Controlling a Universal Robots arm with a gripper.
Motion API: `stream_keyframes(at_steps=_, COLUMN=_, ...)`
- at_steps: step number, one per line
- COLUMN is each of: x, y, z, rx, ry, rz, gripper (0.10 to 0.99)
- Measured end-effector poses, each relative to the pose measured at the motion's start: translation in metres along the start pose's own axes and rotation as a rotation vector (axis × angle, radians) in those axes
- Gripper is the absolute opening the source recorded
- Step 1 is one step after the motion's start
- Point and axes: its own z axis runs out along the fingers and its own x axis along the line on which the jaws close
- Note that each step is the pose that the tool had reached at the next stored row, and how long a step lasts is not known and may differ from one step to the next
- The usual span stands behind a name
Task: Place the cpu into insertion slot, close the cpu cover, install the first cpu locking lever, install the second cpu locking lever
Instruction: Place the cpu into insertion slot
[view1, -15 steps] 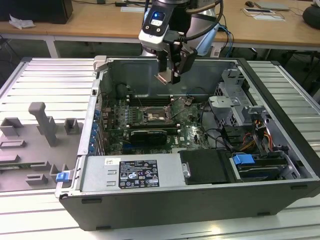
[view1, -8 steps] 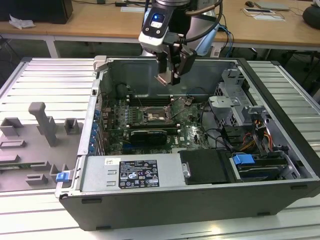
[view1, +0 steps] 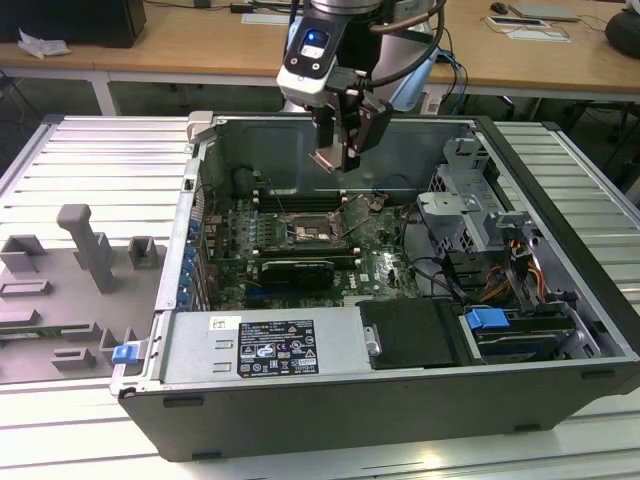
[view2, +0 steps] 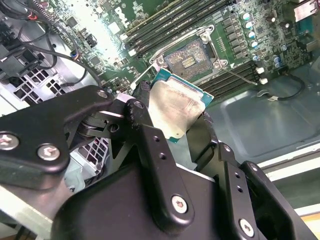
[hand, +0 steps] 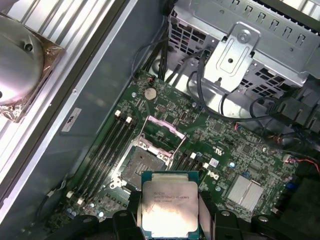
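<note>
Exterior view: an open computer case (view1: 300, 420) lies on its side on a ribbed metal tabletop (view1: 90, 150), taking up the middle and the exterior view's right part of it. The case holds a green main board (view1: 385, 268) with a square socket (view1: 305, 232) near its middle. A long black card (view1: 297, 270) sits just beside the socket, toward the near wall. A grey power box (view1: 260, 345) with a label runs along that wall. A metal drive cage (view1: 465, 210) with cables fills the exterior view's right end.

The arm (view1: 340, 40) reaches down over the case's far wall. Its fingers (view1: 368, 125) are closed on a flat square chip (view1: 330, 160), which hangs tilted in the air above the board, apart from the socket.

In the second wrist view the fingers (view2: 200, 135) pinch the chip (view2: 172, 107) by two opposite edges, its silvery top showing. Beyond it the socket (view2: 190, 59) has its contact field bare.

In the first wrist view the chip (hand: 170, 207) is in front of the socket (hand: 142, 167). The cover plate (hand: 162, 134) stands raised and tilted at the socket's edge, on the side toward a coin battery (hand: 150, 93). Long memory slots (hand: 107, 150) run beside the socket.

On the tabletop's end at the exterior view's left, a grey tray (view1: 40, 330) carries upright grey blocks (view1: 85, 240). A blue clip (view1: 124, 352) sits at the case's near corner.
</note>
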Motion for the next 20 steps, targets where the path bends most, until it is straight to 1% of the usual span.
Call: stream_keyframes(at_steps=20, x=-0.0001, y=-0.0006, z=0.0063, rx=0.0, ry=-0.0009, rz=0.013, gripper=0.537)
